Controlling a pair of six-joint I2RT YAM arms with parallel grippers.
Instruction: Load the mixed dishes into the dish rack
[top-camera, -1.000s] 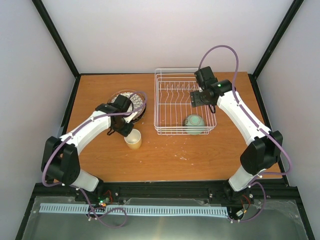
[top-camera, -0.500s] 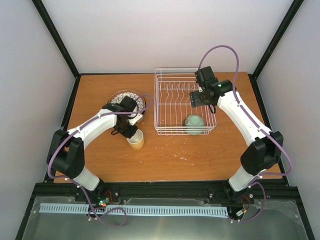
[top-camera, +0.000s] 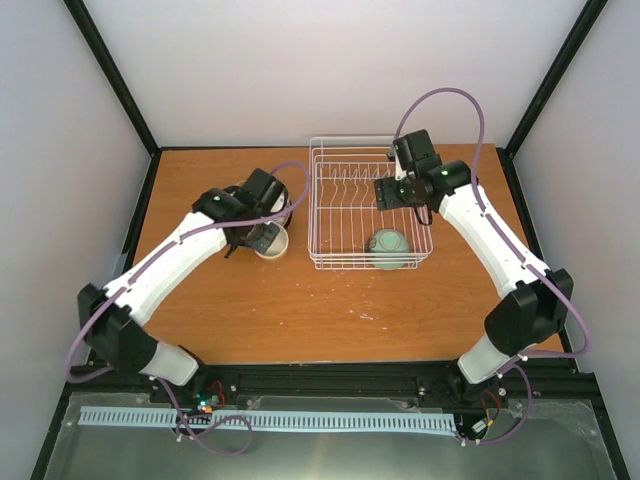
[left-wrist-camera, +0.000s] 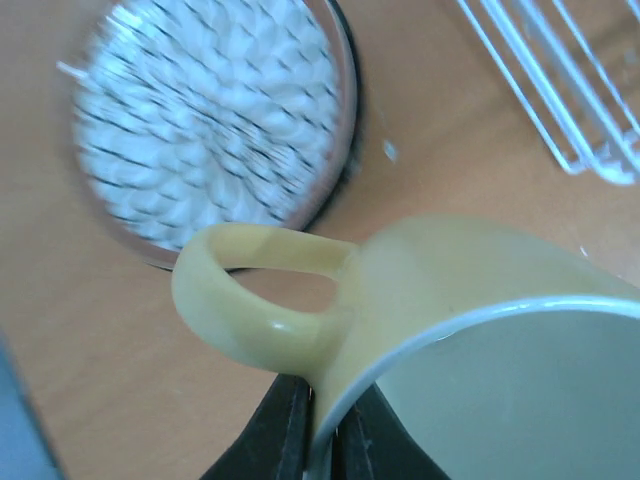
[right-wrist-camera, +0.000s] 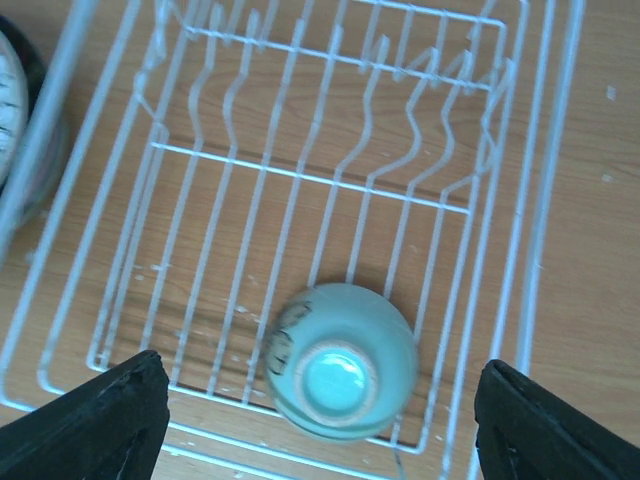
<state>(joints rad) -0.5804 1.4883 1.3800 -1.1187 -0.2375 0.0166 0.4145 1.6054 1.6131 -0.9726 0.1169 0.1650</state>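
Glazed, stiff and breakable, the yellow mug (left-wrist-camera: 470, 290) is held tilted between the plates (left-wrist-camera: 210, 120) and the rack (top-camera: 340, 267), the left gripper (left-wrist-camera: 322, 430) with jaws clenched on its rim beside the handle (left-wrist-camera: 250, 300), a thin pinch likely to slip; the right gripper (top-camera: 390, 195) has its jaws spread.
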